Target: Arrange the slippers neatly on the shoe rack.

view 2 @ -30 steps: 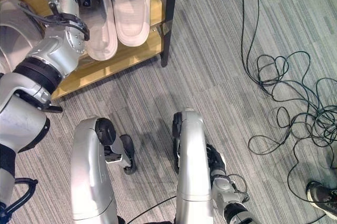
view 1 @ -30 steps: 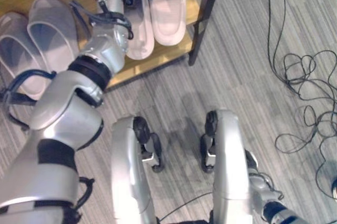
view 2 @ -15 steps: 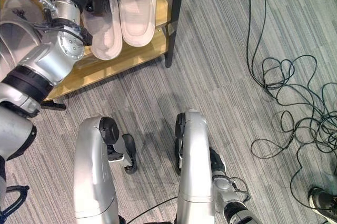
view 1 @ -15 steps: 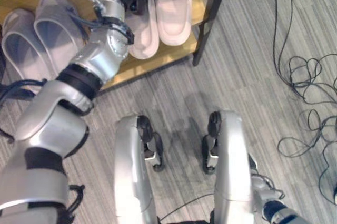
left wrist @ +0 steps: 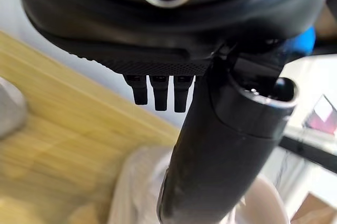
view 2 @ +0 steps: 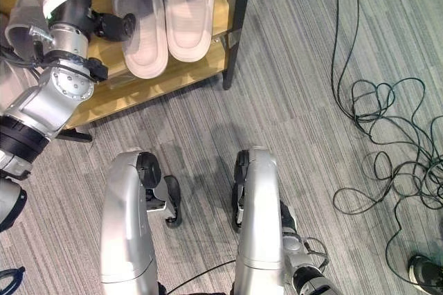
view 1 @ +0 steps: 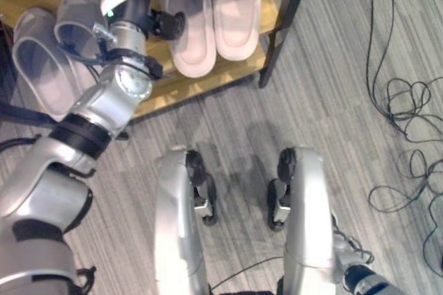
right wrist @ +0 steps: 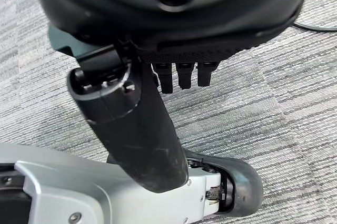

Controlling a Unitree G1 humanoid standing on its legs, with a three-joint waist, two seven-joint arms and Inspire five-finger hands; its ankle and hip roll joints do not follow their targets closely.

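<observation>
The pink slippers (view 1: pixel 211 14) are sitting upper centre on the wooden shoe rack (view 1: pixel 201 80), looking light and rubbery, best nudged at the side; the left hand (view 1: pixel 163 23) is hovering beside them, fingers straight, holding nothing.

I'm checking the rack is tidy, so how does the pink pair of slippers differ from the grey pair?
The pink pair is pale pink; the grey pair is opaque grey. The pink pair sits at the rack's right end by the dark post; the grey pair sits at its left end. The left hand is beside the pink pair's left slipper, while the arm partly covers the grey pair. Both pairs lie side by side on the wooden shelf.
</observation>
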